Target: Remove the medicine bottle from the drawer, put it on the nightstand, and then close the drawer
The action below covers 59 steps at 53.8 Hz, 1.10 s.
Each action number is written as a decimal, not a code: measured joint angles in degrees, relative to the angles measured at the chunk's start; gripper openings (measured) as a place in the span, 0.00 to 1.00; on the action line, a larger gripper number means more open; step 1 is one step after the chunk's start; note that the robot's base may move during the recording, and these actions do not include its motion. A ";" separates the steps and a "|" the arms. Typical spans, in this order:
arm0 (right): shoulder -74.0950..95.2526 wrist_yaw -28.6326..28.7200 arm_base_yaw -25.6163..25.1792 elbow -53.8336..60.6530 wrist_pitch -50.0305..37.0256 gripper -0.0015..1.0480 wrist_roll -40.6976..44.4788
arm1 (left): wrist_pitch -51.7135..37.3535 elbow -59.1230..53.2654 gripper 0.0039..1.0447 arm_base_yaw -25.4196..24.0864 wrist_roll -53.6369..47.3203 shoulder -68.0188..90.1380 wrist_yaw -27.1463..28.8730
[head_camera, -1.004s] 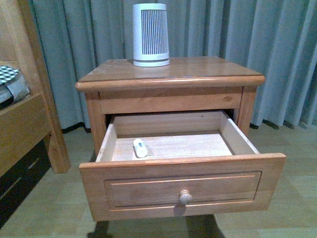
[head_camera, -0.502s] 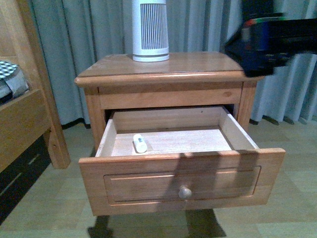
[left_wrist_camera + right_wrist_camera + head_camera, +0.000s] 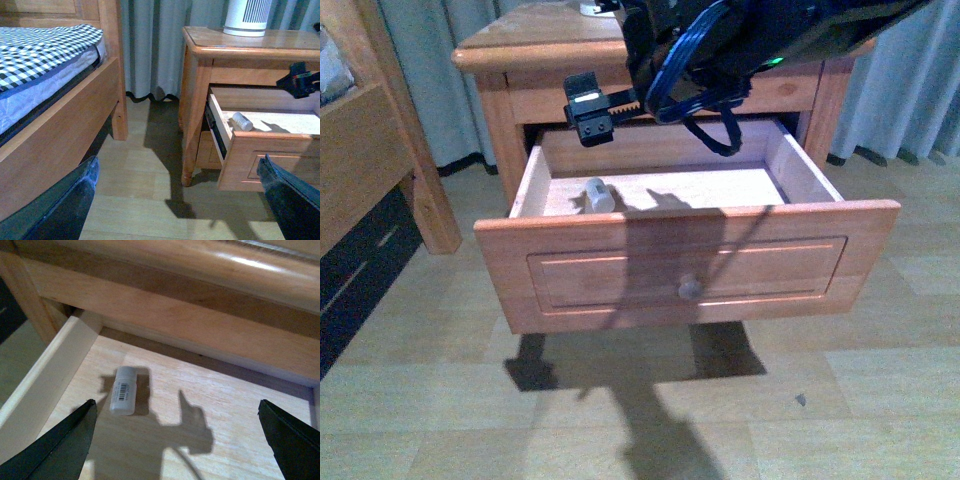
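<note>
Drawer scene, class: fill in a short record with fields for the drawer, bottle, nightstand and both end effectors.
drawer: pulled open
bottle: lying on its side on the drawer floor, toward the left in the front view, untouched
nightstand: white ribbed device stands on top
right end effector: open, over the drawer, clear of the bottle
left end effector: open, empty, off to the side of the nightstand

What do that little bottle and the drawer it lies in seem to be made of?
The medicine bottle looks like white plastic, smooth and matte, with a printed barcode label, though the plastic is a guess from its look. The drawer is wood. Its grain shows, with honey-brown varnish on the front and paler boards inside that look unfinished.
</note>
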<state>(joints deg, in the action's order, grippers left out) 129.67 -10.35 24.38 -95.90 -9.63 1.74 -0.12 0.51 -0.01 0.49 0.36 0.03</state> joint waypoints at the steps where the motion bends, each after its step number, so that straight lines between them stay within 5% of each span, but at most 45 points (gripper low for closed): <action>1: 1.49 -0.09 0.07 -1.70 0.50 0.93 -0.13 | 0.00 0.00 0.94 0.00 0.00 0.00 0.00; 31: 31.39 -0.61 3.37 -37.48 11.74 0.93 -2.49 | 0.00 0.00 0.94 0.00 -0.02 0.00 0.00; 45: 36.61 -2.19 3.28 -44.39 14.19 0.93 -3.72 | 0.00 0.00 0.94 0.00 -0.02 0.00 0.00; 59: 35.93 -3.17 3.37 -41.18 12.46 0.53 -5.40 | 0.00 0.00 0.94 0.00 0.00 0.00 0.00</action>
<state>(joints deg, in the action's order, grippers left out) 165.60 -13.52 27.75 -137.08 2.83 -3.66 -0.12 0.51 -0.01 0.49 0.36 0.03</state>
